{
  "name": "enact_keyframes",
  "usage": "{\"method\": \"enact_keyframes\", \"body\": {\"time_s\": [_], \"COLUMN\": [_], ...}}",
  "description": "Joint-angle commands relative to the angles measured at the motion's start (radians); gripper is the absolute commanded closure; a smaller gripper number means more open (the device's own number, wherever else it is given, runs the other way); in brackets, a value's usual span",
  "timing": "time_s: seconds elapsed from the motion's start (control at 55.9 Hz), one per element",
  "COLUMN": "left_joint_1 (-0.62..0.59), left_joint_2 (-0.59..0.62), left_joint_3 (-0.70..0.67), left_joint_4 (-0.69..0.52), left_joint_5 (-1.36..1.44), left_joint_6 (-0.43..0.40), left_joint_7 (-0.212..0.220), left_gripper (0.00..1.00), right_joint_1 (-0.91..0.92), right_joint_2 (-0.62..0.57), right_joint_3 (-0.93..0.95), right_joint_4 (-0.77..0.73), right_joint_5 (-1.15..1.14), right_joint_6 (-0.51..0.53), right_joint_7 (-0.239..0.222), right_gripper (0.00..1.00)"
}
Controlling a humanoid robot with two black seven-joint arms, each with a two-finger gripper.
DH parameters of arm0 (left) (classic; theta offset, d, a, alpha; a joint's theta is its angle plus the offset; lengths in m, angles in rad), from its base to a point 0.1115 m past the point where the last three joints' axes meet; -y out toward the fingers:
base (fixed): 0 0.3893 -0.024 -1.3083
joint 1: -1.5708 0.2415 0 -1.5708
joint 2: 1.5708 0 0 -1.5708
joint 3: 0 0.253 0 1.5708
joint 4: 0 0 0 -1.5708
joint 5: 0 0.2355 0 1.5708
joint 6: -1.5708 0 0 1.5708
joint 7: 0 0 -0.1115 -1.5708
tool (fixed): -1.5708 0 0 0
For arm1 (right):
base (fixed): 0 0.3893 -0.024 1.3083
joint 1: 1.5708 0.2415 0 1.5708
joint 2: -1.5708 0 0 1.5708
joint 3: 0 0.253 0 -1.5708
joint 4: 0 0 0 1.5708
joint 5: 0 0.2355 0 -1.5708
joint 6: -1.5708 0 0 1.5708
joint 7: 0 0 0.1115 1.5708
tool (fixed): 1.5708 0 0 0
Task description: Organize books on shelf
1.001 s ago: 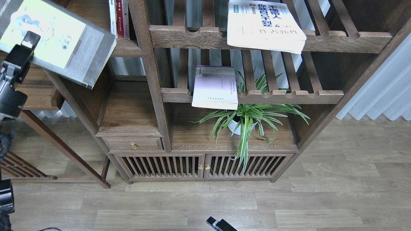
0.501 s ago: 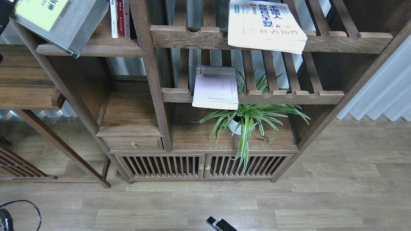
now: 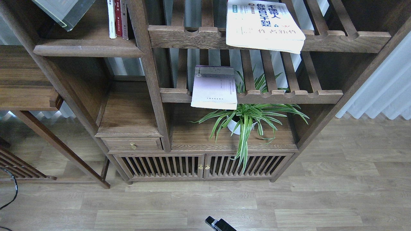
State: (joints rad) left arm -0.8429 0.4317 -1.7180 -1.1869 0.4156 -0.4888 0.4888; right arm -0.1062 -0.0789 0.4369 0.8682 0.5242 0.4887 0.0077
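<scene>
- Jaws of the right gripper (image 3: 214,223): only a small dark tip pokes up at the bottom edge of the view, over the floor, and I cannot tell whether they are apart or together. No part of the left gripper shows in the view.
- Nearest the floor, the bookcase's two slatted doors (image 3: 204,166) sit closed, with a small drawer (image 3: 132,144) above them at the left.
- On the board over the doors stands a spider plant (image 3: 247,120) in a white pot, its leaves hanging past the front edge.
- Just above the plant, the pale lavender-white book (image 3: 214,88) lies flat on the lower slatted rack (image 3: 289,95), at its left end, overhanging the notched front rail.
- Higher up, the large white book (image 3: 264,25) with a blue title lies flat on the upper slatted rack (image 3: 346,41), also jutting over its rail.
- At the top left, the shelf (image 3: 86,48) carries thin upright spines (image 3: 117,18) at its right end.
- A corner of the yellow-green book (image 3: 65,12) shows over the shelf's left part, cut off by the top edge; whether it touches the board I cannot tell.
</scene>
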Motion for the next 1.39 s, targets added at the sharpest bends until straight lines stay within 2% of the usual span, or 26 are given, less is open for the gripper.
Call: {"method": "enact_keyframes", "body": {"time_s": [0.0, 0.608, 1.377], "left_joint_1": [-0.028, -0.044, -0.067], "left_joint_2": [0.024, 0.019, 0.018], "left_joint_3": [0.017, 0.020, -0.002], "left_joint_4": [0.035, 0.069, 0.041], "left_joint_5": [0.002, -0.004, -0.020], "left_joint_6": [0.000, 0.000, 0.000], "left_joint_7": [0.000, 0.000, 0.000], "left_gripper": [0.96, 0.94, 0.94], "right_joint_1": [-0.003, 0.006, 0.003], "right_joint_2": [-0.001, 0.002, 0.001], "right_joint_3": [0.000, 0.000, 0.000], "right_joint_4": [0.000, 0.005, 0.031], "right_joint_5": [0.000, 0.000, 0.002], "right_joint_6": [0.000, 0.000, 0.000], "right_joint_7": [0.000, 0.000, 0.000], "right_gripper": [0.01, 0.01, 0.01]}}
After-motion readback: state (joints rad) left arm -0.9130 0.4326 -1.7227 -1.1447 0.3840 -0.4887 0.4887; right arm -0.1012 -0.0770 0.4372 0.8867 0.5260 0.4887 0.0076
